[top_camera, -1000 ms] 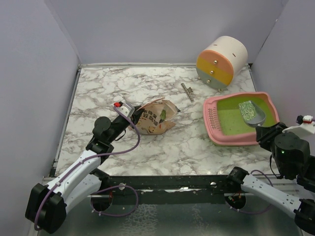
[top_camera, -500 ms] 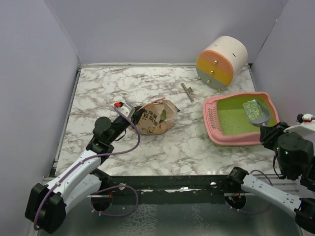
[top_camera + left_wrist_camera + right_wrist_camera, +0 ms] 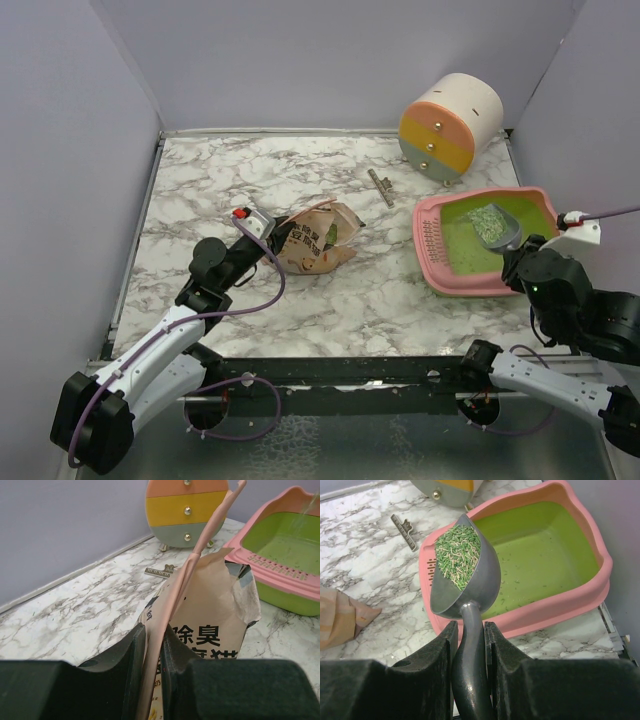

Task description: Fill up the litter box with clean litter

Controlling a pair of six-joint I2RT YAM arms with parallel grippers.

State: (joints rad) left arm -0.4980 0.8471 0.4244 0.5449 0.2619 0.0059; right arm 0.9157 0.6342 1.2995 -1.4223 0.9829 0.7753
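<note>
The pink litter box [image 3: 430, 245] with its lime-green inside sits at the right of the table. Its pink wall [image 3: 560, 602] fills the right wrist view and its rim [image 3: 280, 567] shows in the left wrist view. My right gripper [image 3: 469, 630] is shut on the handle of a silver scoop [image 3: 482, 580]. The scoop [image 3: 497, 225] hangs over the tray's middle, heaped with green and pale clean litter [image 3: 458, 555]. Only scattered granules lie on the green floor. My left gripper [image 3: 152, 635] is shut on the top edge of the tan paper bag [image 3: 215, 610], which lies mid-table [image 3: 315, 240].
A round cream drum [image 3: 450, 125] with orange, yellow and grey bands stands behind the tray at the back right. A small metal clip [image 3: 380, 186] lies between bag and drum. Purple walls close in the table on three sides.
My right wrist has moved slightly left, carrying the loaded scoop from the tray's right side toward its middle. The left arm and the bag have not moved.
</note>
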